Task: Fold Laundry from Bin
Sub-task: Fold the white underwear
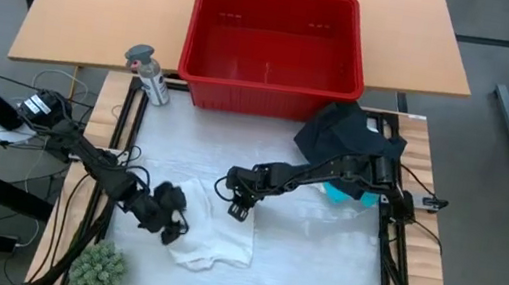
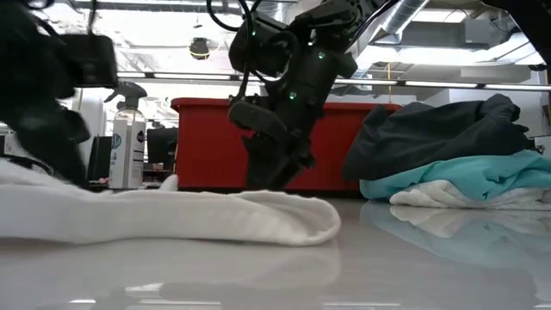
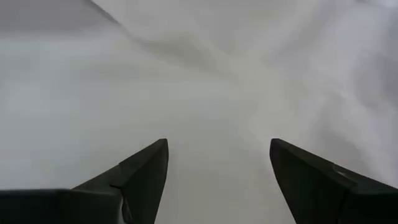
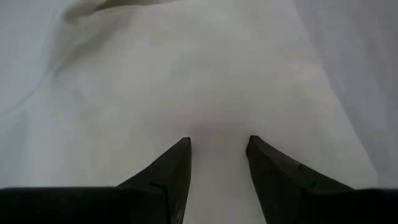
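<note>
Item: white garment (image 1: 212, 235), partly folded, lay flat on the white tabletop (image 1: 307, 262) toward the near left of the work area; in the low view it showed as a long, low, rounded fold (image 2: 172, 215).

Item: left gripper (image 1: 170, 223) sat at the garment's left edge, its fingers (image 3: 142, 180) spread wide apart over white cloth, with nothing held between them.

Item: right gripper (image 1: 239, 204) sat at the garment's upper right corner, arm reaching in from the right side. Its fingers (image 4: 171, 180) stood partly apart, tips down against the white cloth; whether they pinched any fabric could not be told.

Item: pile of laundry at the right rear of the tabletop, black clothing (image 1: 342, 130) on top, a turquoise shirt (image 1: 343, 193) beneath, partly hidden by the right arm. In the low view a pale piece (image 2: 430, 196) showed at the bottom of the pile.

Item: red bin (image 1: 273, 52), rectangular, stood on the wooden table behind the work area, nothing visible inside.

Item: spray bottle (image 1: 148, 74), upright, just beside the bin's left front corner.

Item: green spiky ball (image 1: 99, 269), at the near left corner.
</note>
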### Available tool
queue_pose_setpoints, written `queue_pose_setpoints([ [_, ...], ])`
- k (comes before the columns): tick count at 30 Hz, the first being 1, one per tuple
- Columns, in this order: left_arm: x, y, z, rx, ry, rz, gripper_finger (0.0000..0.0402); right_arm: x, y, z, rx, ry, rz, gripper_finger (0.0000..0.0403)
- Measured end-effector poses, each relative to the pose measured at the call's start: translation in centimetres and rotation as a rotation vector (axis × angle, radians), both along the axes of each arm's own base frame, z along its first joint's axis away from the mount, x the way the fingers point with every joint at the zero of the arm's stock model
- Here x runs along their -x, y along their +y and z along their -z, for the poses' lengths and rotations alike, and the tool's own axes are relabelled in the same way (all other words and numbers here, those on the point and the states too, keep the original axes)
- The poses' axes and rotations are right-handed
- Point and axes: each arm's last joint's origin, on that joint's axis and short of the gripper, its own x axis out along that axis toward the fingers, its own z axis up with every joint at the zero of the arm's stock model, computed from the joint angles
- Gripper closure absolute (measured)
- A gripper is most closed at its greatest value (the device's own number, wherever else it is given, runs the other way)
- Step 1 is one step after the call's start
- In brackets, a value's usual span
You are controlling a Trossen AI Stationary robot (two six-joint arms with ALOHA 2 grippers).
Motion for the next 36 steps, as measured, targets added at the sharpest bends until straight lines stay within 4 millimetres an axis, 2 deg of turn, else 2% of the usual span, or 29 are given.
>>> queue_pose_setpoints([
  [3,0.1,0.9,0.3,-0.162,0.000,-0.053,0.0133,0.0,-0.6,0.0,0.003,0.000,0.014,0.0219],
  [7,0.3,2.2,1.8,-0.315,0.078,-0.080,0.0133,0.2,-1.2,0.1,0.004,0.020,0.026,0.0219],
  [13,0.1,3.5,4.7,-0.340,0.169,-0.121,0.0133,0.9,-1.8,0.4,0.041,0.100,0.023,0.0219],
  [19,-0.3,4.5,5.0,-0.443,0.157,-0.179,0.0133,1.4,-3.8,0.2,0.129,0.147,0.069,0.0219],
  [24,-0.7,5.6,5.1,-0.425,0.168,-0.237,0.0133,1.7,-5.6,-0.3,0.129,0.188,0.119,0.0219],
  [28,-1.3,6.0,4.5,-0.415,0.152,-0.268,0.0133,1.4,-5.9,-2.1,0.164,0.134,0.081,0.0219],
  [32,-1.8,6.4,3.6,-0.455,0.125,-0.285,0.0133,1.4,-6.8,-5.7,0.173,0.023,0.123,0.0219],
  [36,-2.0,7.2,3.5,-0.427,0.138,-0.297,0.0133,1.9,-6.8,-6.5,0.102,0.015,0.088,0.0219],
])
